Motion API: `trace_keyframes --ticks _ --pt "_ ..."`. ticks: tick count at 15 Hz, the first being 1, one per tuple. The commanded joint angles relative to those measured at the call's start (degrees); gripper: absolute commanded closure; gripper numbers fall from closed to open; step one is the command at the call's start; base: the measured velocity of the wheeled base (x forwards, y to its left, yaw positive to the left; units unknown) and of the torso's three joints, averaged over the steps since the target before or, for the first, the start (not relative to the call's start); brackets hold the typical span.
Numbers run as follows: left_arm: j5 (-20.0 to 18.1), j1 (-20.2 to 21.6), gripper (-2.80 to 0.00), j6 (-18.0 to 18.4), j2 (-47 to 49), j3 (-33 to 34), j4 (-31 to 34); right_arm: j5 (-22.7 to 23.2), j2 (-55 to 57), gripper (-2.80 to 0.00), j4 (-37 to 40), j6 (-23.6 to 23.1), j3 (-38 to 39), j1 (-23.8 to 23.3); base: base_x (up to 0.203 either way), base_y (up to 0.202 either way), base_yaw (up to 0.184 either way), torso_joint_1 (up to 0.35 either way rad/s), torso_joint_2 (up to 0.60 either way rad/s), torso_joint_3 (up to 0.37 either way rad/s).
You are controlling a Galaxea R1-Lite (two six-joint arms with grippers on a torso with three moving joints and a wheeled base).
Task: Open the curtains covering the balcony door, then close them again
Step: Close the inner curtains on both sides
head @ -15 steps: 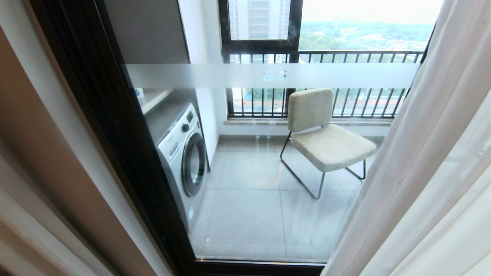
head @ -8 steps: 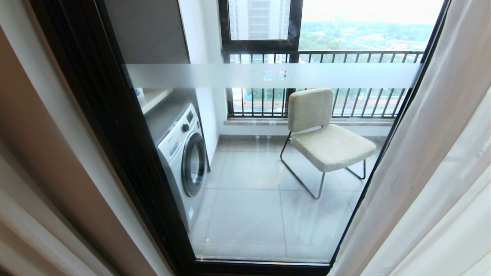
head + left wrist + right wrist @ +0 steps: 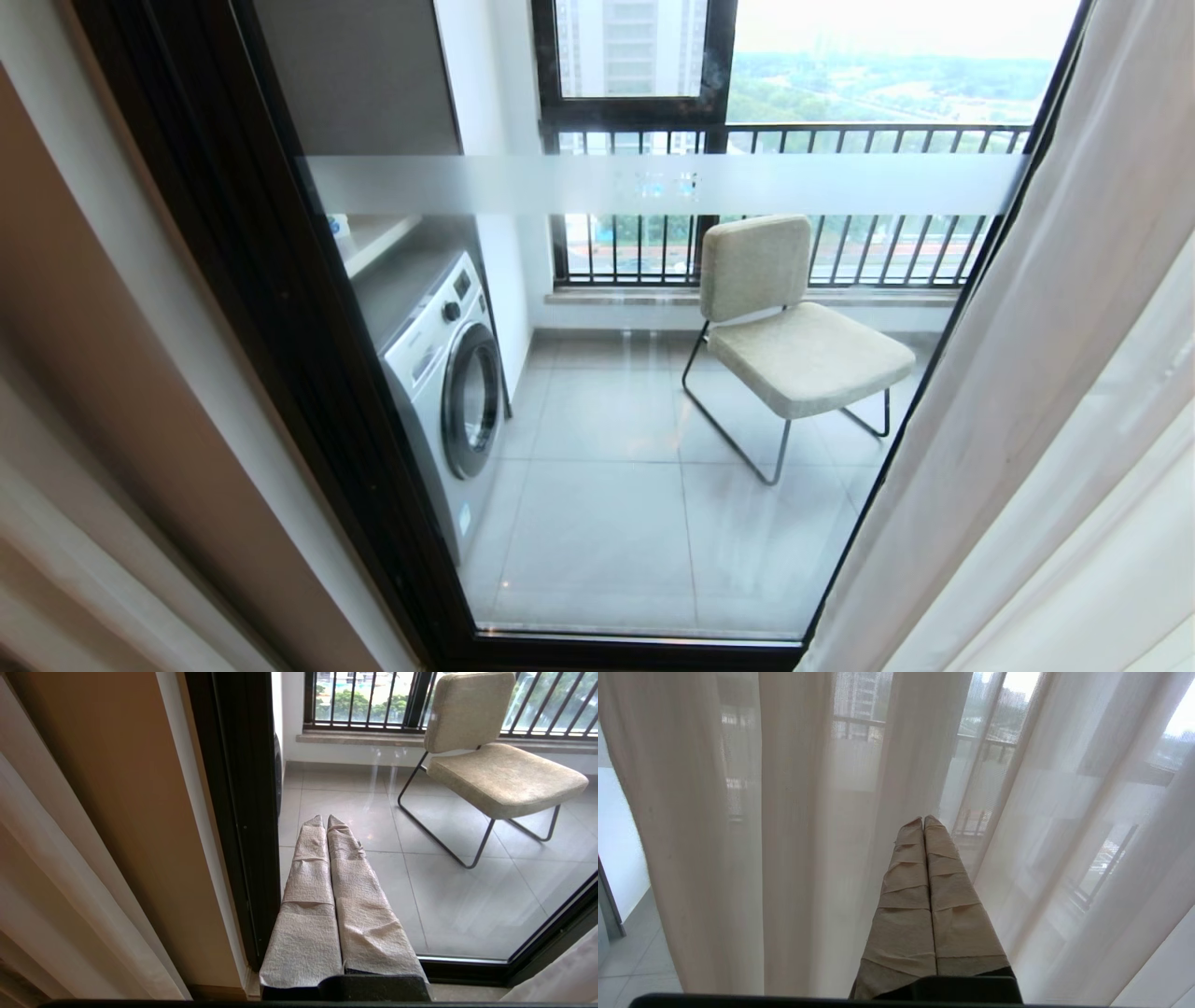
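The balcony door (image 3: pixel 280 327) has a dark frame and a frosted white band (image 3: pixel 523 184) across its glass, and most of the pane is uncovered. The white sheer curtains (image 3: pixel 1027 420) hang bunched at the right edge of the head view. A pale drape fold (image 3: pixel 56 896) hangs by the beige wall at the left. My right gripper (image 3: pixel 923 820) is shut with its taped fingers pressed together. It points into the sheer curtains (image 3: pixel 784 835), and no fabric shows between its tips. My left gripper (image 3: pixel 325 819) is shut and parked low by the door frame (image 3: pixel 243 835).
Behind the glass stand a beige chair (image 3: pixel 784 327) on a metal frame and a white washing machine (image 3: pixel 448 383). A barred railing and window (image 3: pixel 794 140) close the balcony's far side. A beige wall strip (image 3: pixel 112 373) runs left of the door.
The sheer's edge has swung to the right, uncovering the door's dark right frame. The rest of the scene has not shifted.
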Motion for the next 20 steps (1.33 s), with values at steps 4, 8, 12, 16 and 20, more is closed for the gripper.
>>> trace_keyframes --ticks 4,8,12,16,20 --pt "0.02 0.00 0.00 -0.05 -0.02 0.00 -0.02 0.24 -7.91 0.00 0.62 -0.08 10.99 0.03 0.000 0.000 0.000 0.000 0.00 0.000" --pt "0.02 0.00 0.00 -0.05 -0.02 0.00 -0.02 0.43 -20.39 0.00 3.02 -0.15 25.38 3.86 0.000 0.000 0.000 0.000 0.00 0.000" --pt "0.02 0.00 0.00 -0.05 -0.02 0.00 -0.02 5.67 -31.54 0.00 12.00 -1.21 30.69 4.59 0.000 0.000 0.000 0.000 0.00 0.000" --pt "0.02 0.00 0.00 -0.05 -0.02 -0.01 -0.02 7.20 -44.24 0.00 29.41 -1.36 31.03 3.52 0.000 0.000 0.000 0.000 0.00 0.000" --pt "0.02 0.00 0.00 -0.05 -0.02 0.00 -0.02 14.45 -55.12 0.00 37.35 -0.94 31.07 2.98 0.000 0.000 0.000 0.000 0.00 0.000"
